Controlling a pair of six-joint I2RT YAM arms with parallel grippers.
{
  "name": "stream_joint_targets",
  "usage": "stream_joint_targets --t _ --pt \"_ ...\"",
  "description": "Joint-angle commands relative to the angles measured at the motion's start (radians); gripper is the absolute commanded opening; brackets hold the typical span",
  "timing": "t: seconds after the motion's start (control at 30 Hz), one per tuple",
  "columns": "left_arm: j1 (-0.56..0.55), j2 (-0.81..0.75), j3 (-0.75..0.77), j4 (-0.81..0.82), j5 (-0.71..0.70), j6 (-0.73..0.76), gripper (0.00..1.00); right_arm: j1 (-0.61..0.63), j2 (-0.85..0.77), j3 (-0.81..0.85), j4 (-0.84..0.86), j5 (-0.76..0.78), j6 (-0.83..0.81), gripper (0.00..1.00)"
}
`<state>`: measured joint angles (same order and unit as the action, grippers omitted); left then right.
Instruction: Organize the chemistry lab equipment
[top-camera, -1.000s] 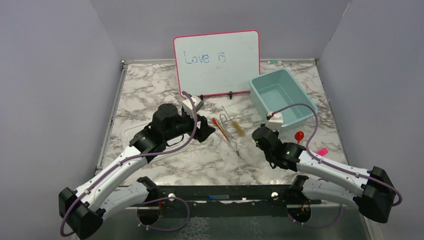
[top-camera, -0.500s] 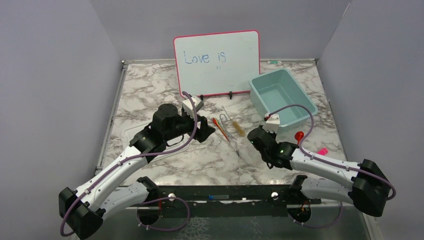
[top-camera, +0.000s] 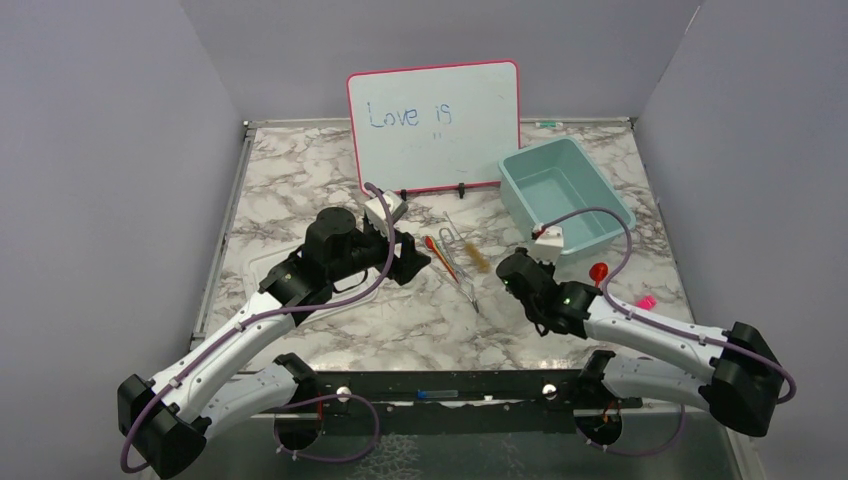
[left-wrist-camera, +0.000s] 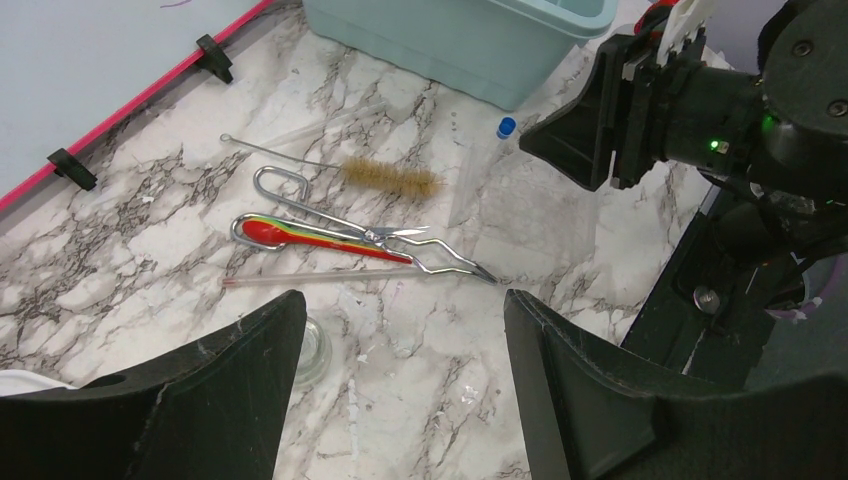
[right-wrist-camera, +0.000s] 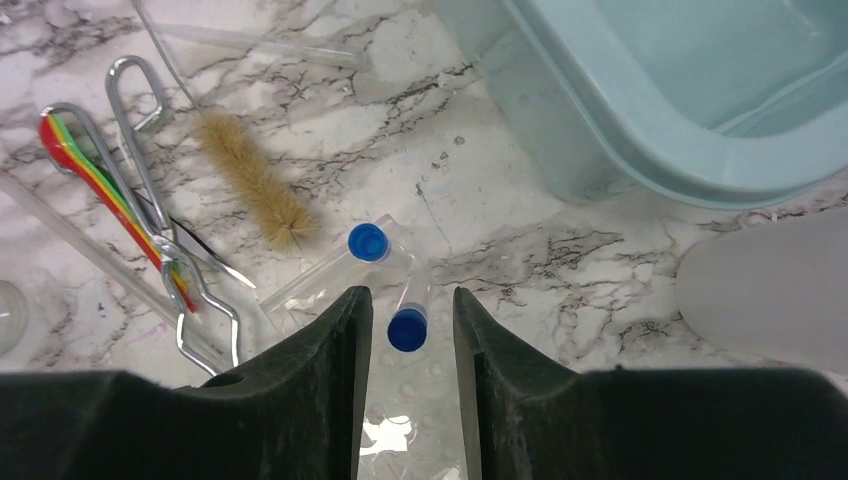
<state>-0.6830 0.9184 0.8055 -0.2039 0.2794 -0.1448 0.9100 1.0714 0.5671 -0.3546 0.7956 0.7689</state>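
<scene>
The equipment lies mid-table: a brown-bristled wire brush (top-camera: 478, 258) (left-wrist-camera: 390, 180) (right-wrist-camera: 255, 185), metal tweezers (left-wrist-camera: 420, 245) (right-wrist-camera: 170, 255), a red and orange stick (top-camera: 440, 255) (left-wrist-camera: 300, 235) (right-wrist-camera: 95, 175), and a thin clear stick (left-wrist-camera: 300, 280). A clear little beaker (left-wrist-camera: 312, 350) sits by my left finger. The red funnel (top-camera: 598, 272) stands behind my right arm. My left gripper (top-camera: 412, 255) (left-wrist-camera: 400, 300) is open and empty, just left of the sticks. My right gripper (top-camera: 508, 268) (right-wrist-camera: 410, 295) is open, with a blue-capped clear tube (right-wrist-camera: 407, 328) lying between its fingertips.
A teal bin (top-camera: 610, 215) (right-wrist-camera: 600, 120) stands at the back right. The pink-framed whiteboard (top-camera: 435, 125) stands behind the items. A pink marker (top-camera: 645, 300) lies at the right. A second blue-capped tube (right-wrist-camera: 368, 242) and clear plastic (right-wrist-camera: 420, 420) lie under my right gripper.
My right gripper has opened slightly. The left arm has not moved.
</scene>
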Motion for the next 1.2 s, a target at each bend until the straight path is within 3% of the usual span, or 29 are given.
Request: stream_joint_targets --t 0.0,0.27,0.37,0.57,0.87,1.17 --pt "-0.004 -0.001 -0.005 0.028 -0.006 0.007 0.75 0.006 -0.061 0.071 -0.082 -0.009 0.019 0.41" --pt "-0.003 -0.003 -0.006 0.025 -0.057 -0.018 0.75 0.006 -0.084 0.188 -0.221 -0.115 -0.02 0.47" --pt "-0.004 -0.005 -0.006 0.02 -0.073 -0.02 0.76 0.006 -0.062 0.225 -0.316 -0.11 0.034 0.47" --pt "-0.004 -0.009 -0.011 0.018 -0.08 -0.022 0.76 0.006 -0.013 0.246 -0.511 -0.119 0.214 0.35" --pt "-0.004 -0.004 -0.012 0.018 -0.077 -0.026 0.77 0.006 -0.013 0.149 -0.381 -0.167 0.173 0.26" --pt "-0.004 0.0 -0.015 0.018 -0.08 -0.026 0.77 0.003 0.1 0.166 -0.313 -0.117 0.151 0.24"
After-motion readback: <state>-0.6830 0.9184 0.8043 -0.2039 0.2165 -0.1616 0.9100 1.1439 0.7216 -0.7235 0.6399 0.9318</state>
